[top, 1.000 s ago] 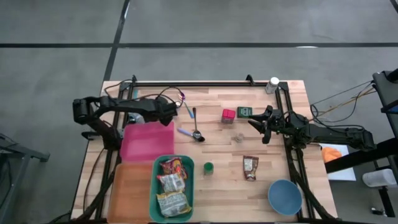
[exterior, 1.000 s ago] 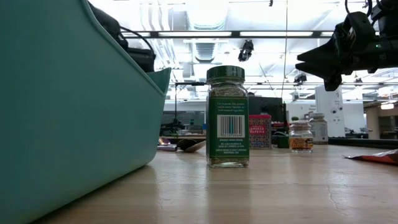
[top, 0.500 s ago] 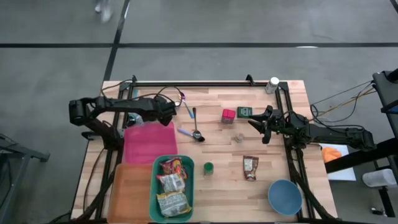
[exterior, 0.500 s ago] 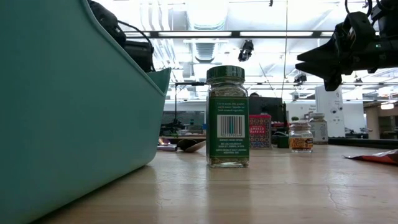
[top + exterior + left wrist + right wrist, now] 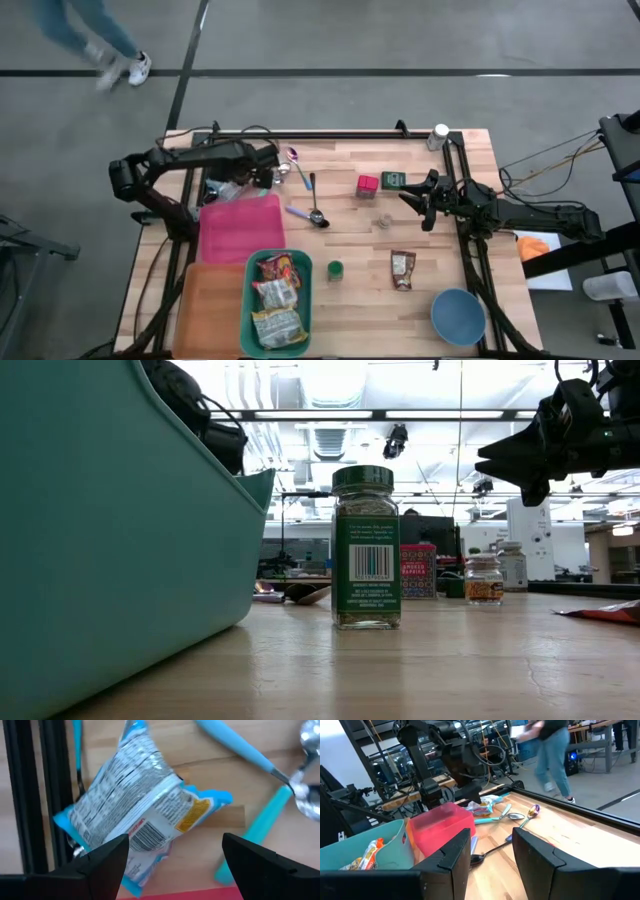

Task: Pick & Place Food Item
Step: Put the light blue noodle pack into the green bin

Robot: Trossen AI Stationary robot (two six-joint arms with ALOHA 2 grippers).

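Note:
A silver and blue snack packet (image 5: 140, 815) lies flat on the table by the frame rail, just beyond the pink bin (image 5: 238, 228); the high view also shows the packet (image 5: 226, 190). My left gripper (image 5: 175, 870) hangs open above it, pointing steeply down, one finger on each side and apart from it; the high view shows this gripper (image 5: 258, 176) at the far left. My right gripper (image 5: 412, 198) waits level and open at the right, with nothing between its fingers (image 5: 490, 855). A teal bin (image 5: 250, 300) holds several packets.
A green-capped spice jar (image 5: 365, 550) stands mid-table. Teal-handled spoons (image 5: 305, 195), a red box (image 5: 368, 185), a green tin (image 5: 393, 180), a small jar (image 5: 383, 220), a red packet (image 5: 403, 270), a blue bowl (image 5: 458, 315) and an orange tray (image 5: 208, 310) lie around. A person walks past beyond the far left corner.
My left gripper has risen and gone toward the table's far edge, away from the pink bin's far rim, rolling about its own axis. The snack packet now shows uncovered on the table. My right arm has kept still.

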